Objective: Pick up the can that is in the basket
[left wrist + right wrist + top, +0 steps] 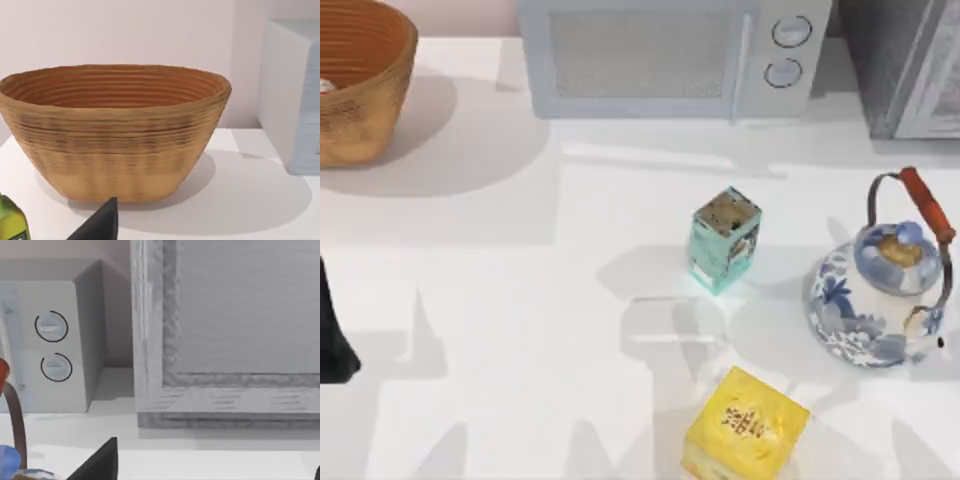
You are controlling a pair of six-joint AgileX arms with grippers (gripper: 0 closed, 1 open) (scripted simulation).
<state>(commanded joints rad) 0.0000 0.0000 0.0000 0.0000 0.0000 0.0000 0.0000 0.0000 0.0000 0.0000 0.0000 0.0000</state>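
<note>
The orange-brown wicker basket (360, 85) stands at the table's far left back corner, partly cut off by the top view's edge. A small pale sliver of the can (325, 86) shows inside it at that edge. In the left wrist view the basket (115, 135) faces me side-on a short way ahead, and its wall hides the can. My left arm (332, 340) is at the left edge, well in front of the basket, with one dark fingertip (102, 222) low in its wrist view; the gripper is open and empty. My right gripper, fingertip (102, 460), is open near the back right.
A microwave (670, 55) and a grey cabinet (910, 60) line the back. A teal carton (724, 240), a yellow box (745, 428) and a blue-white teapot (885, 290) stand centre-right. A green-yellow object (10, 222) sits close by my left gripper.
</note>
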